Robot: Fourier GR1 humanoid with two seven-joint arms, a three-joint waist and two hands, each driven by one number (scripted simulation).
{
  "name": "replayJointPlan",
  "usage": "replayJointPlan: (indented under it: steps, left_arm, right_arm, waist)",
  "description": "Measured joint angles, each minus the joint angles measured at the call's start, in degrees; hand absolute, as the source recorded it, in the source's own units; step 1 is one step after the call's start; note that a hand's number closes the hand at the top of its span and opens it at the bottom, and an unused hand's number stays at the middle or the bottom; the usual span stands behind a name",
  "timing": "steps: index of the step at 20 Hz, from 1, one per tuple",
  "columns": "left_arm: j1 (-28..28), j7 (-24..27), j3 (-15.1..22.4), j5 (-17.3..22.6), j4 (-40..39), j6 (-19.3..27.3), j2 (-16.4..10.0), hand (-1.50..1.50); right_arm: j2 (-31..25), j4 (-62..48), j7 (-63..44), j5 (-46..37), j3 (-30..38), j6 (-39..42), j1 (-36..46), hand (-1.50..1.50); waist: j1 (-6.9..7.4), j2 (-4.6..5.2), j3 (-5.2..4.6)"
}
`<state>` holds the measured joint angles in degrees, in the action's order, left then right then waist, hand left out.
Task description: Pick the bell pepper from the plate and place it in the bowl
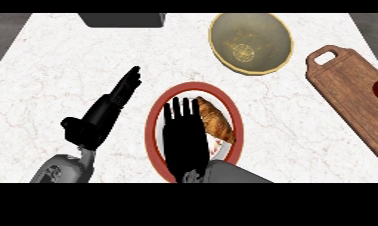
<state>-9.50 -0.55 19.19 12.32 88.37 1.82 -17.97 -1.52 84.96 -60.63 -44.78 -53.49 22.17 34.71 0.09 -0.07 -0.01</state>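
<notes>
Fingers (179, 110) straight and slightly fanned, the right hand (184, 142) is spread palm-down over the middle of the red-rimmed plate (153, 125), and nothing shows in its hold. Whether it touches the plate cannot be told from above. The bell pepper is not plainly in view. It is most likely on the plate under the palm, and a small reddish patch (215, 144) just beside the palm may be its edge. A croissant (216, 120) lies on the plate's right half, touching or nearly touching the hand.

Beyond the plate's far-right side stands the olive bowl (275, 45), well apart from it. A wooden cutting board (347, 95) lies to the plate's right. The left hand (111, 105) rests off the plate's left side on the marble counter (66, 60), its fingers straight.

The chief risk, as I judge it, is a blind grasp. With the pepper hidden, closing fingers could catch the croissant instead, or shove it off the rim. A pepper's smooth skin could also slip sideways out of the curl.
</notes>
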Motion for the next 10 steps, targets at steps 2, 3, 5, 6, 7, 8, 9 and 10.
replayJointPlan:
  steps: [2,3,5,6,7,8,9,10]
  left_arm:
    - [0.31,0.59,0.22,-0.84,-0.38,-0.06,0.81,0.00]
    - [-0.11,-0.20,0.08,-1.14,-0.01,0.01,0.96,0.00]
    - [0.19,-0.64,-0.12,-1.79,0.49,0.01,1.38,0.00]
    - [-0.43,-1.49,-0.63,-1.79,0.66,-0.11,1.58,0.00]
    - [-0.32,-0.98,-1.09,-1.71,0.28,-0.78,1.61,0.00]
    - [-0.36,-1.14,-1.24,-2.08,0.41,-0.82,1.92,0.00]
    - [-0.12,-1.78,-1.46,-2.30,1.31,-0.94,1.91,0.00]
    - [0.15,-1.91,-1.34,-2.56,1.39,-1.18,2.28,0.00]
  right_arm:
    - [0.24,-0.49,0.61,-0.73,1.04,0.04,-0.72,-1.50]
    - [0.36,-1.00,1.09,-1.22,1.51,-0.03,-1.35,-1.50]
    - [0.35,-1.59,2.24,-2.58,2.26,0.15,-2.82,-1.50]
    - [0.44,-1.86,2.70,-2.70,2.96,0.36,-2.62,-1.50]
    - [0.54,-2.38,3.16,-3.00,3.67,0.52,-2.58,-1.50]
    - [0.63,-2.95,3.51,-3.26,4.01,0.47,-2.79,-1.50]
    - [0.74,-3.59,3.88,-3.93,4.19,0.19,-3.17,-1.50]
    - [0.39,-3.76,4.66,-4.83,4.41,-0.20,-4.21,-1.50]
  waist:
    - [-0.01,0.02,0.00]
    - [-0.01,0.01,0.00]
    - [-0.02,0.01,0.00]
    - [0.00,0.03,0.00]
    - [0.02,0.03,0.01]
    - [0.05,0.03,0.00]
    - [0.09,0.03,0.01]
    - [0.06,0.03,0.01]
